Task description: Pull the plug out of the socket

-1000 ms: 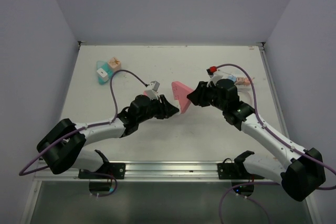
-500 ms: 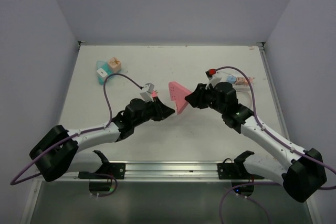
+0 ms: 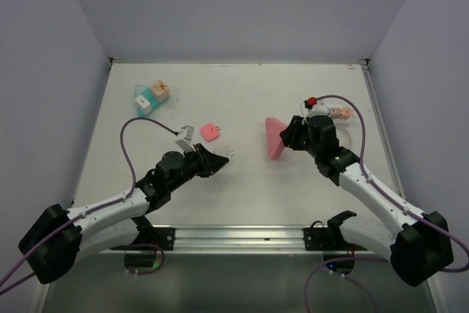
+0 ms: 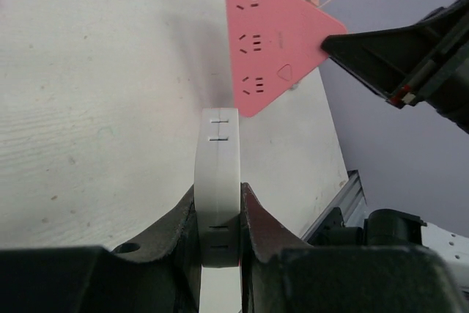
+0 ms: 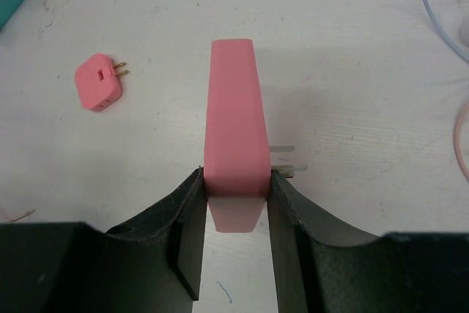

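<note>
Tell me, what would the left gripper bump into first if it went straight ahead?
Most likely the pink triangular socket that the right gripper holds. The left gripper, shut on a white plug, points toward it, though depth is unclear.

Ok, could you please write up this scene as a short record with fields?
socket: pink triangular plastic socket block, held edge-up, the three outlets on its visible face empty
right gripper: shut on the socket's edge
left gripper: shut on a white two-pronged plug, apart from the socket
plug: small pink square plug with two prongs, lying loose on the white table
</note>
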Tool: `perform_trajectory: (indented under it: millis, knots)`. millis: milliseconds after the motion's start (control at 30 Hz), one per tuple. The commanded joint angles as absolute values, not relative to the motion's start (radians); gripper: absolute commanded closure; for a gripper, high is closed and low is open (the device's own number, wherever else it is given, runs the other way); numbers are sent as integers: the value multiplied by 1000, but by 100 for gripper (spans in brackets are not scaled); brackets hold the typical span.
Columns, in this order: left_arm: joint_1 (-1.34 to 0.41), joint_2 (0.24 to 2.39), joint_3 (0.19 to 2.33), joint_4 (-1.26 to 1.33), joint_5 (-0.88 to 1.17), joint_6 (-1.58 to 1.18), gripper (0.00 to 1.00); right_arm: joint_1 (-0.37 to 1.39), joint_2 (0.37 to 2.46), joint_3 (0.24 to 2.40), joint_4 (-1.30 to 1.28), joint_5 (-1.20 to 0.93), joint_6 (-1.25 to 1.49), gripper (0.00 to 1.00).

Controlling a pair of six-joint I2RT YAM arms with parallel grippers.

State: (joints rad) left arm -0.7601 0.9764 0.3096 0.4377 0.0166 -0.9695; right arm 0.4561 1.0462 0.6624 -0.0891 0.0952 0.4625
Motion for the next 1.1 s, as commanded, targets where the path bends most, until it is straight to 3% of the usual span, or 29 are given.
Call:
perform_trajectory:
  millis: [0, 533, 733, 833, 867, 967, 1067]
  knots:
    - [-735, 1017, 281, 446, -28, -986, 100, 448, 1002, 673, -28, 69, 457, 100]
    - [-482, 1612, 452, 736, 241, -1026, 97, 448, 977, 687, -28, -32, 486, 100]
    - [-453, 1615, 448, 621, 196, -1048, 68, 448, 988, 690, -23, -37, 488, 100]
    - [-453, 1580, 446, 542, 161, -1046, 49, 448, 1003, 692, -11, -46, 497, 100]
    - [-453, 1568, 448, 523, 146, -1040, 37, 448, 1011, 693, -6, -49, 499, 100]
    - [-453, 1501, 459, 427, 114, -1022, 16, 448, 1025, 696, -6, -51, 503, 100]
    - [-453, 1444, 466, 330, 83, -1008, 4, 448, 1038, 706, 18, -48, 509, 100]
